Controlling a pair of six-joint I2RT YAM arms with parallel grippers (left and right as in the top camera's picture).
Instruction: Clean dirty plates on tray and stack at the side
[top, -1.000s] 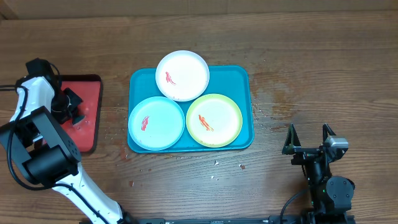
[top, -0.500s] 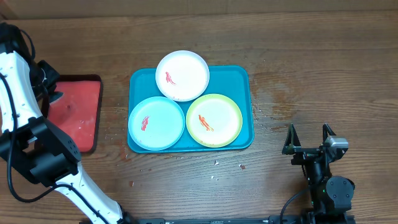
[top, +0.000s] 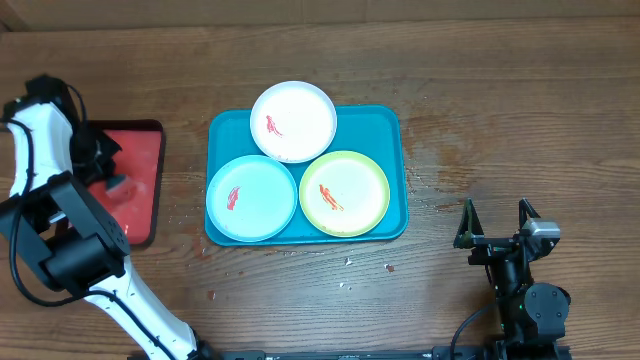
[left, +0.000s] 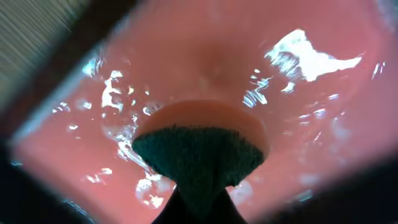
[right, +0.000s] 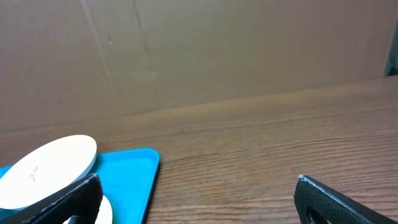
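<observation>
**Overhead view.** The teal tray (top: 388, 128) lies mid-table with its long sides running left to right. On it, each bearing a red-orange smear, are the white plate (top: 300, 120) at the far side, overhanging the far rim; the light blue plate (top: 258, 200) at near left, its edge reaching the tray's left rim; and the yellow-green plate (top: 352, 190) at near right. The three crowd together at the tray's middle. The far-right corner of the tray is bare. The red tray (top: 145, 165) lies well to the left, and the left gripper (top: 108, 178) is over it. The right gripper (top: 494, 218) sits at the near right, apart from the teal tray across a stretch of speckled wood table (top: 470, 120).

**Left wrist view.** Only this view shows the grip clearly. The left gripper (left: 199, 202) is pinched on a sponge (left: 202, 149) whose green scouring face is toward the camera. Behind the sponge is the wet, glinting red tray (left: 298, 106).

**Right wrist view.** The fingers (right: 339, 199) of the right gripper (right: 199, 205) stand wide apart with nothing between them. The view looks low across the table (right: 261, 155) to the teal tray (right: 137, 177), the white plate (right: 53, 165) and a cardboard wall (right: 217, 50) behind them.
</observation>
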